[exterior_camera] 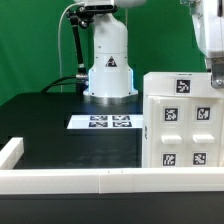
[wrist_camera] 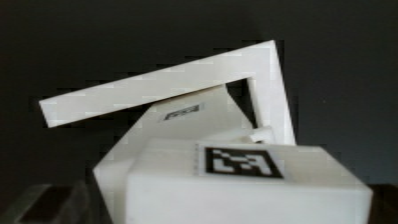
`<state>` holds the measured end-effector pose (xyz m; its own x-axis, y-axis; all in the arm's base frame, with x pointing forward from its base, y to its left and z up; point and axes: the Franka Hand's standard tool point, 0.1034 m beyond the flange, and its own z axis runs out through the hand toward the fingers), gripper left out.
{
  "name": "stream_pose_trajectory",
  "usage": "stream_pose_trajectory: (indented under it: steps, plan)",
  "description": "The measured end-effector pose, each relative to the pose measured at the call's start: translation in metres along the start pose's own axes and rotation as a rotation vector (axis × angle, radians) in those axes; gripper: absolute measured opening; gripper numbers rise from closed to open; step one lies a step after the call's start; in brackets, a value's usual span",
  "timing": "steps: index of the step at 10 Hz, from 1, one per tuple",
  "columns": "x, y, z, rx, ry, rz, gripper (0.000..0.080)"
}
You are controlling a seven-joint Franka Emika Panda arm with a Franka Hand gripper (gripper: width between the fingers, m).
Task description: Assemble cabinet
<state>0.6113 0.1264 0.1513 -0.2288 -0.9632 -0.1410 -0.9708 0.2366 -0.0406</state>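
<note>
The cabinet point(exterior_camera: 184, 120), a large white box body with several black-and-white tags, stands at the exterior view's right, close to the camera. My gripper point(exterior_camera: 212, 66) comes down from above onto its top right edge. In the wrist view the cabinet point(wrist_camera: 231, 185) fills the space between my dark fingers point(wrist_camera: 43, 206), with one tag on the face just beyond them and an open angled white frame behind. The gripper point(wrist_camera: 214, 208) is closed on the cabinet's wall. The fingertips themselves are mostly hidden by the white plastic. Two separate drawer fronts are visible.
The marker board point(exterior_camera: 108, 122) lies flat on the black table in front of the robot base point(exterior_camera: 108, 72). A low white rail point(exterior_camera: 70, 180) runs along the front and left edges of the table. A green backdrop is behind.
</note>
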Motion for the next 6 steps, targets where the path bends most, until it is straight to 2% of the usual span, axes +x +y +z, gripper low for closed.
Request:
stream_pose_trajectory:
  steps: [1,5,6]
  plan:
    - [0.001,0.002,-0.001,-0.001,-0.006,-0.02,0.0778]
    - [0.0,0.003,-0.017,0.012,-0.038,-0.081,0.0798]
    - [-0.001,0.004,-0.015,0.008,-0.036,-0.092,0.0796]
